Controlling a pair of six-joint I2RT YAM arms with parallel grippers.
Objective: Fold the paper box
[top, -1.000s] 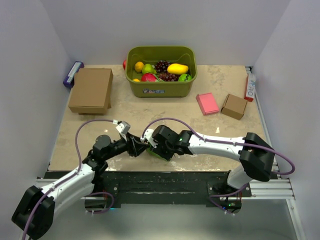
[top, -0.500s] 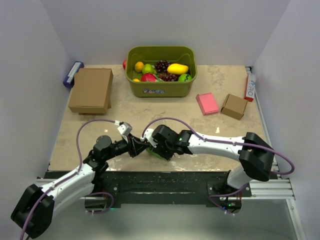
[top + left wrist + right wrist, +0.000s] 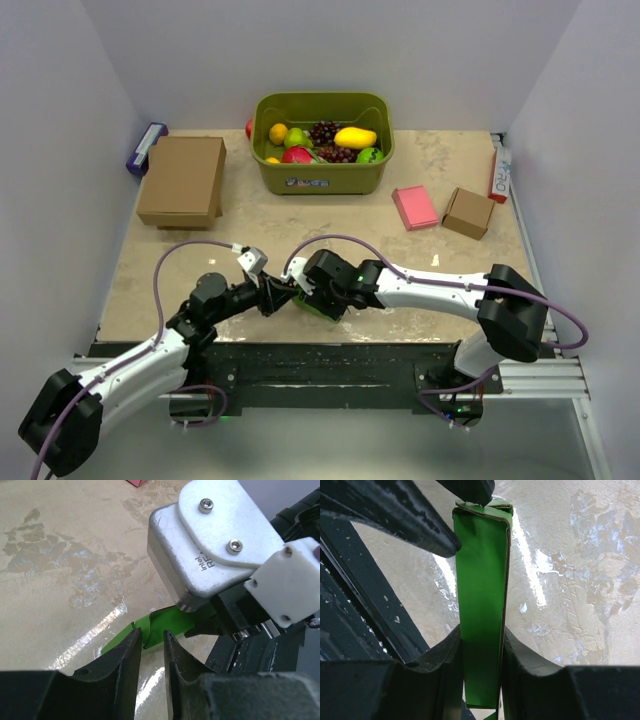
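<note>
Paper box being gripped at desk's 6 o'clock edge.
Its sides are being clamped by the right hand, its end between the left hand's still-open fingers.

We tag the paper box: bright green thin card, opened up into a long narrow sleeve with sharp creased edges. One end flap curls open. It lies low at the near middle of the surface; we cannot tell whether it touches. The right hand clamps its narrow width, and the left hand is closing around the curled end.
</note>
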